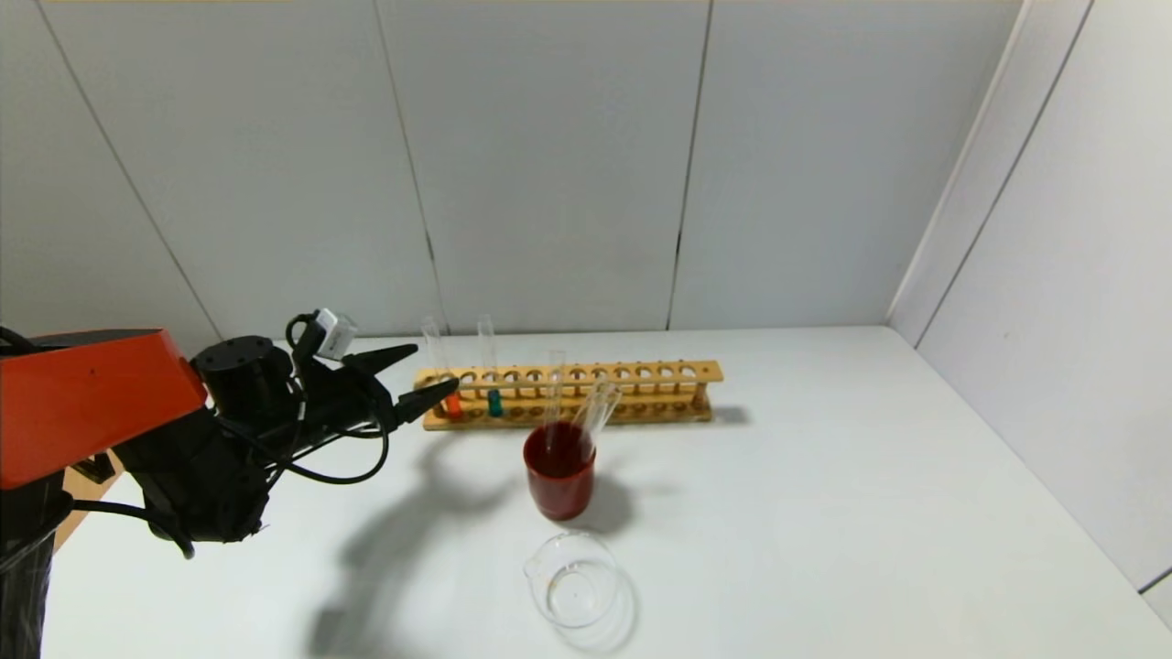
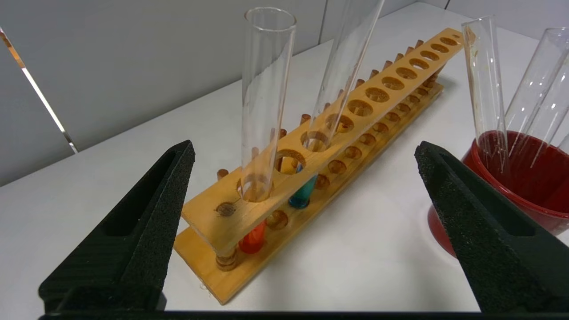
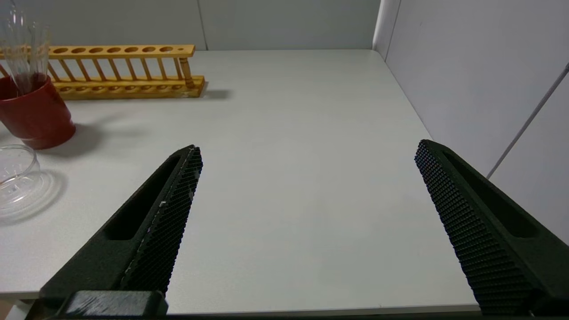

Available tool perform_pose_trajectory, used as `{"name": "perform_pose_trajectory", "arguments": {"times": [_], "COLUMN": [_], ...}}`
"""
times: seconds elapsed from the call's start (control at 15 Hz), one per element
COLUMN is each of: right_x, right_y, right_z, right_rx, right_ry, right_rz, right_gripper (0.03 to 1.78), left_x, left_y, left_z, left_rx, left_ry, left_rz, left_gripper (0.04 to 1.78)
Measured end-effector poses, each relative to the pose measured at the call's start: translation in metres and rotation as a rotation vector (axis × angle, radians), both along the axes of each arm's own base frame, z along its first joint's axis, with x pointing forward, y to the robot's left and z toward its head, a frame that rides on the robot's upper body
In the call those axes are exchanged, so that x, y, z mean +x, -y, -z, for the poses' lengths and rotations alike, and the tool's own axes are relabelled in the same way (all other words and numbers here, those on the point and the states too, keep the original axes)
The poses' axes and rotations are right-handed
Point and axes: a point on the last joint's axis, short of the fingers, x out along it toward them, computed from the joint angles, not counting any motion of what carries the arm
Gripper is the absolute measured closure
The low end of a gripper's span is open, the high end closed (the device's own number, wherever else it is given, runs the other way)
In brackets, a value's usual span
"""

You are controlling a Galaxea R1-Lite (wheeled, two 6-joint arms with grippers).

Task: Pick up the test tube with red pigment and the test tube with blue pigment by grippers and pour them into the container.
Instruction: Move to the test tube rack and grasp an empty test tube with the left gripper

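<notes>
Clear beaker [image 1: 580, 580] nearest; white table [image 1: 824, 513]; grey panelled walls [image 1: 549, 165].

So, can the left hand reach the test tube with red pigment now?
Probably yes. The left hand is open, beside the wooden rack end where the test tube with red pigment stands; nothing lies between them.

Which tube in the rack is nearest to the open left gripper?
The test tube with red pigment, at the rack's end; the test tube with blue pigment stands farther along.
</notes>
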Motion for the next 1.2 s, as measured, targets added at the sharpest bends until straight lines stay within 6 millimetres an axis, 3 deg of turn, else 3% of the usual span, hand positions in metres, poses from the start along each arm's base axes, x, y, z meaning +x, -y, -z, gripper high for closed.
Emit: {"name": "perform_pose_trajectory", "arguments": {"times": [0.73,1.2], "right_x": [0.000,0.000], "right_y": [0.000,0.000], "right_z": [0.000,0.000], "right_rx": [0.000,0.000], "right_ry": [0.000,0.000], "right_rz": [0.000,0.000], "right_gripper": [0.06,0.06], "left_x": [0.026,0.042], "left_y": [0.002,0.004], "left_z": [0.008,0.001], "left_rx": [0.019,0.020], "left_ry": [0.024,0.008], "left_rz": [-0.015,-0.039], "left_gripper": [0.07,0.07]}}
